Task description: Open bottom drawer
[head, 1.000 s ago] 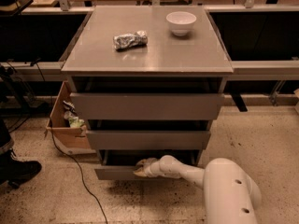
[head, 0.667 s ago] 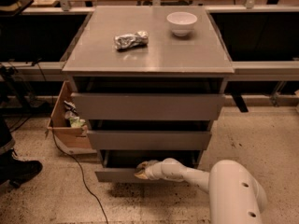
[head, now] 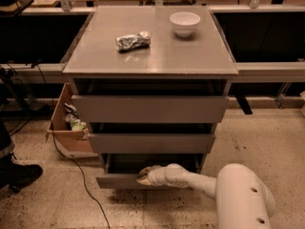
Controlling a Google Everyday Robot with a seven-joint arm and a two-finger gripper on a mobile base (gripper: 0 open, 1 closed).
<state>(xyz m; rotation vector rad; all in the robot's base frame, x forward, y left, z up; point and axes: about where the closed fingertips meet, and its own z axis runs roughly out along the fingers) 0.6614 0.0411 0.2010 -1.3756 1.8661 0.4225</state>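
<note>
Since a second ago, the grey three-drawer cabinet (head: 157,56) has held still while the white robot arm (head: 238,194) has drawn back, pulling the slim, flat-fronted grey bottom drawer (head: 116,181) further out. It stands partly open at the cabinet's foot; more travel probably remains. The tan gripper (head: 145,176) sits at the drawer's top edge; whether it clasps cannot be told.

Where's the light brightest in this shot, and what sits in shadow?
Camera view: warm light, brightest as a soft sheen on the cabinet top by the white bowl; the bottom drawer is shadowed inside; the end effector, at that drawer front's upper edge, is lit.
</note>
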